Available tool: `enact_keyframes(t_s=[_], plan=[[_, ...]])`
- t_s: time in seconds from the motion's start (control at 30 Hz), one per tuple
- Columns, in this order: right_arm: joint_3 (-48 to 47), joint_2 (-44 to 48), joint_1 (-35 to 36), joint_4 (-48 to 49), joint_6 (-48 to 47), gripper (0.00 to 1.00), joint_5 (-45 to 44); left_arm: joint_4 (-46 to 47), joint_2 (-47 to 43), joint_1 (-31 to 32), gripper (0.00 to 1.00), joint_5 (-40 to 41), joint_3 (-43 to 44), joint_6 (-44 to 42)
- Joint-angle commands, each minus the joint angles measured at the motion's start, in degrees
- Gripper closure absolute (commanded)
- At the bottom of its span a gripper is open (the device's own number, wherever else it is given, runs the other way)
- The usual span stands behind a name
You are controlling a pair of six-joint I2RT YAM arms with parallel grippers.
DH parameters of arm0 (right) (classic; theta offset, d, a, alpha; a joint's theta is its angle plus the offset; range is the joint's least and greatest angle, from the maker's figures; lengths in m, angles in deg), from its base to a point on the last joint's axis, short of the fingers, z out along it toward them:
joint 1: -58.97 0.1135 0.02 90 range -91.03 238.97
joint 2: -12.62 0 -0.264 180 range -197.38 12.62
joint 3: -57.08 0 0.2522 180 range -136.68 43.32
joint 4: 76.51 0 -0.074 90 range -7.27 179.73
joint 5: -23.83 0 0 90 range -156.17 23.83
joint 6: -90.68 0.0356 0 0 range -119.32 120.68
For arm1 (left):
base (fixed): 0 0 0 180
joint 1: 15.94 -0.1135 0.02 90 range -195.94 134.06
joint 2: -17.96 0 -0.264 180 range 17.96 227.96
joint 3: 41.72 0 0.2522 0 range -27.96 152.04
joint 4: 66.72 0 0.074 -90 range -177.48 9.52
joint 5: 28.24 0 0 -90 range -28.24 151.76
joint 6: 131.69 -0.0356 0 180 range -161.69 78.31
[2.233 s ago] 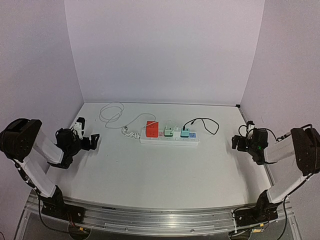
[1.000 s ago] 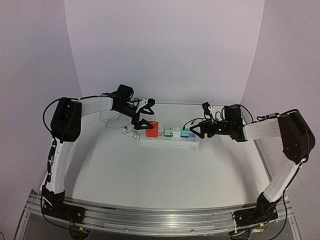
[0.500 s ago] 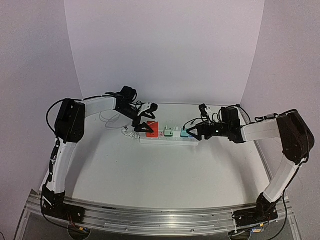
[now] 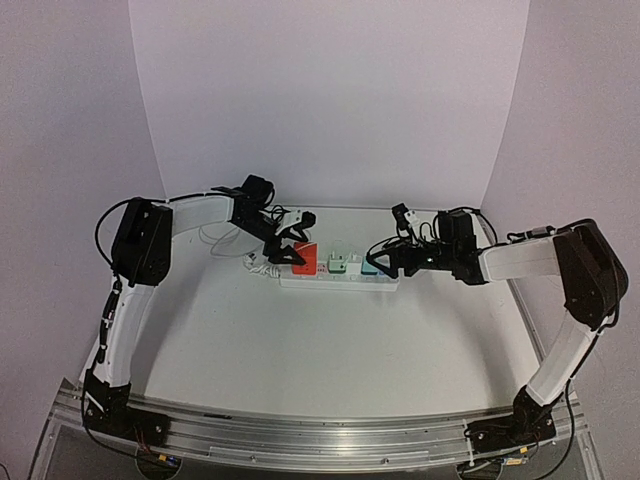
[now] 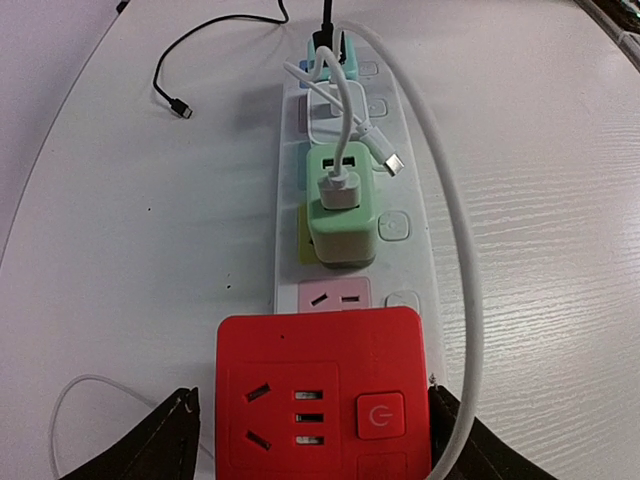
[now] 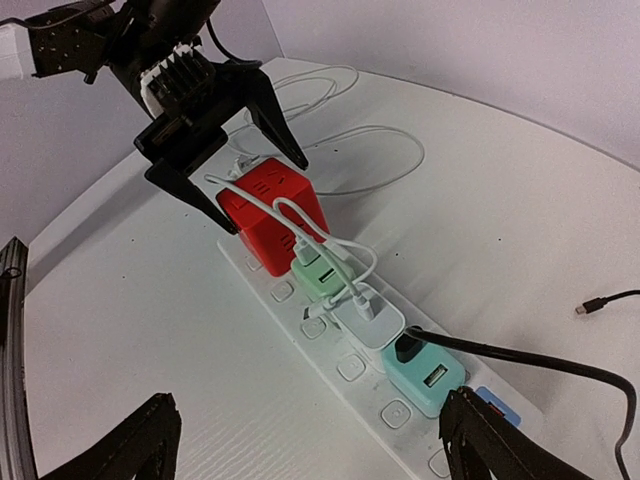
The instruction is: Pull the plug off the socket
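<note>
Narrowed and eased closer since prior frame: left gripper (image 4: pixel 290 241), jaws flanking red plug (image 5: pixel 322 395) at left end of socket (image 4: pixel 340 282); clamping could not be told. Spread wide at socket's right end: right gripper (image 4: pixel 383 260). Judged seated, pull pending.

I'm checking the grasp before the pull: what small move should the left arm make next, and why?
Probably close the fingers of the left gripper onto the red cube adapter. They flank its two sides at the end of the power strip, with a sliver of gap showing on one side, so it isn't clamped yet.
</note>
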Motion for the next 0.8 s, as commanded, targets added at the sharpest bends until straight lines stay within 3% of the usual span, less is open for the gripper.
enact_keyframes(t_s=[0.0, 0.37, 0.47, 0.63, 0.77], plan=[[-2.13, -0.80, 0.45, 1.38, 2.19, 0.12, -0.14, 1.63, 0.79, 0.48, 0.27, -0.07, -0.55, -0.98], [-2.22, -1.76, 0.50, 1.45, 2.62, 0.12, -0.57, 1.12, 2.08, 1.22, 0.28, 0.68, -0.28, -0.20], [-1.69, -2.26, 0.49, 1.52, 2.96, 0.11, -1.84, 1.20, 1.83, 1.31, 0.36, 0.06, -0.31, 0.02], [-1.12, -3.79, 0.43, 1.54, 6.34, 0.11, -6.89, 0.95, 0.53, 1.57, 0.59, -1.67, -1.26, 0.32], [-1.21, -4.57, 0.40, 1.44, 13.53, 0.10, -14.66, 1.77, -0.90, 1.49, 0.73, -2.54, -3.21, 0.89]])
